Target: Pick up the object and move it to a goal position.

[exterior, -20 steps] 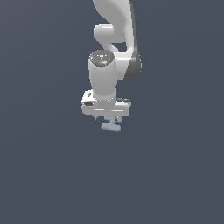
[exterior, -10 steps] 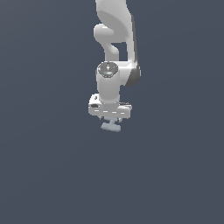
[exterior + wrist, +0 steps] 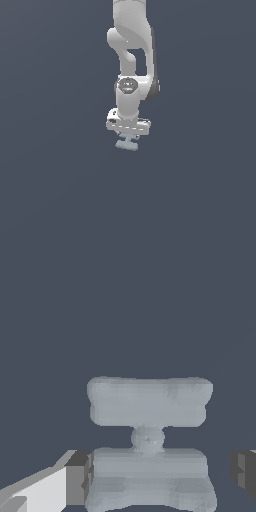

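The object (image 3: 127, 144) is a small pale blue-grey oblong piece with rounded ends. It rests just under my white gripper (image 3: 129, 136) in the middle of the exterior view. The gripper points straight down and is open around the object's upper part. In the wrist view the object (image 3: 149, 401) shows as two oblong bars joined by a short round neck. The nearer bar sits between my dark fingers (image 3: 77, 483). No goal marker shows in either view.
Plain dark blue-grey background surrounds the arm in both views. No other object, edge or surface detail shows.
The arm and gripper have shifted slightly toward the exterior view's right, but the object has stayed in place.
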Controlling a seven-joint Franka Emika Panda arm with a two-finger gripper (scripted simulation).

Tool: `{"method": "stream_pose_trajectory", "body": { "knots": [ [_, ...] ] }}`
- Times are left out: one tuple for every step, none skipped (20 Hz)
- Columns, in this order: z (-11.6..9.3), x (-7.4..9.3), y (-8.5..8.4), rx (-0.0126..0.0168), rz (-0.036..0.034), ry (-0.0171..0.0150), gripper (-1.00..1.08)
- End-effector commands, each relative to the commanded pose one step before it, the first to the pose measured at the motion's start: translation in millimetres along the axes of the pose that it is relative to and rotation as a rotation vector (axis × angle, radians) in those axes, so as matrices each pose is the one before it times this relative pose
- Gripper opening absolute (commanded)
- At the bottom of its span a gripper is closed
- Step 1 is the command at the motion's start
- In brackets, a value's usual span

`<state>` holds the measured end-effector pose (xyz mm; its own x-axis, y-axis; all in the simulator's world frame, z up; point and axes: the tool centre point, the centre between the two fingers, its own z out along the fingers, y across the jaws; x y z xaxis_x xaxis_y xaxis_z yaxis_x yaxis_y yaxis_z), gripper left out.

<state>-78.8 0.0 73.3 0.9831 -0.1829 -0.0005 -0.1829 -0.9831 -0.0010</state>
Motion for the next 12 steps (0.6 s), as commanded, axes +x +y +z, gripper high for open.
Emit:
{"method": "stream_pose_trajectory", "body": {
  "knots": [
    [4.50,-4.74,-0.19,-0.00068,0.00707,0.00065,1.00],
    [0.94,-1.00,0.00,-0.00018,0.00137,-0.00010,1.00],
    [0.56,-0.61,-0.07,-0.00009,0.00068,-0.00005,1.00],
    [0.17,-0.23,-0.14,0.00000,0.00000,0.00000,1.00],
    [-0.79,0.92,0.15,0.00000,-0.00160,-0.00087,1.00],
    [0.30,-0.02,0.00,0.00000,0.00000,0.00000,1.00],
    [0.91,-0.05,-0.01,0.00000,0.00000,0.00000,1.00],
    [1.51,-0.08,-0.02,0.00000,0.00000,0.00000,1.00],
    [2.11,-0.12,-0.03,0.00000,0.00000,0.00000,1.00],
    [2.70,-0.16,-0.04,0.00000,0.00000,0.00000,1.00],
    [3.20,-0.15,0.19,-0.00001,0.00046,0.00017,1.00],
    [3.86,-0.23,-0.05,0.00000,0.00000,0.00000,1.00]
  ]
}}
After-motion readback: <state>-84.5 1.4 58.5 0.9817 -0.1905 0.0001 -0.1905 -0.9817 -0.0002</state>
